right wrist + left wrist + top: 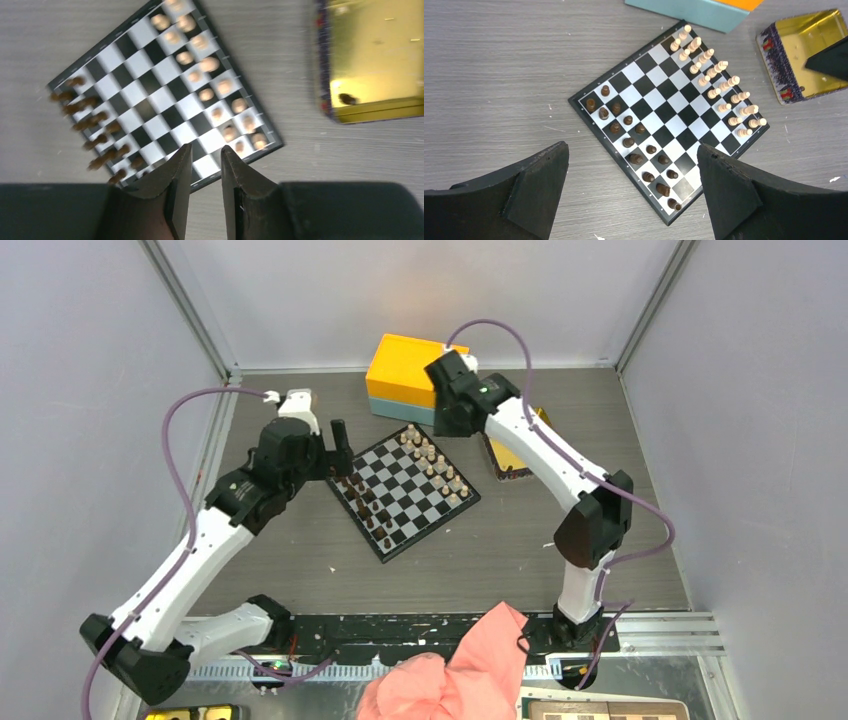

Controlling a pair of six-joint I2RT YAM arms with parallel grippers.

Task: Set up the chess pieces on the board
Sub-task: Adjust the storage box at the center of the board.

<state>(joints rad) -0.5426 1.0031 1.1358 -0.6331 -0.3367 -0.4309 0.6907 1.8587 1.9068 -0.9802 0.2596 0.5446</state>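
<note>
sitting askew in the middle of the counter [300, 560], the board [405, 490] carries dark chess pieces [628, 142] along its 8 o'clock edge and light chess pieces [724, 86] along its 2 o'clock edge. the left gripper [631, 165] hangs over the dark side, fingers spread wide and empty. the right gripper [206, 150] hovers near the board's 1 o'clock corner, fingers slightly apart around nothing, with a gold tin [380, 50] at about 3 o'clock.

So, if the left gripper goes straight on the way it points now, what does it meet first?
Most likely the back of the counter or the wall behind it, left of the box: that lies straight ahead of the left gripper, which is wide open. How high it hangs above the counter is unclear.
</note>
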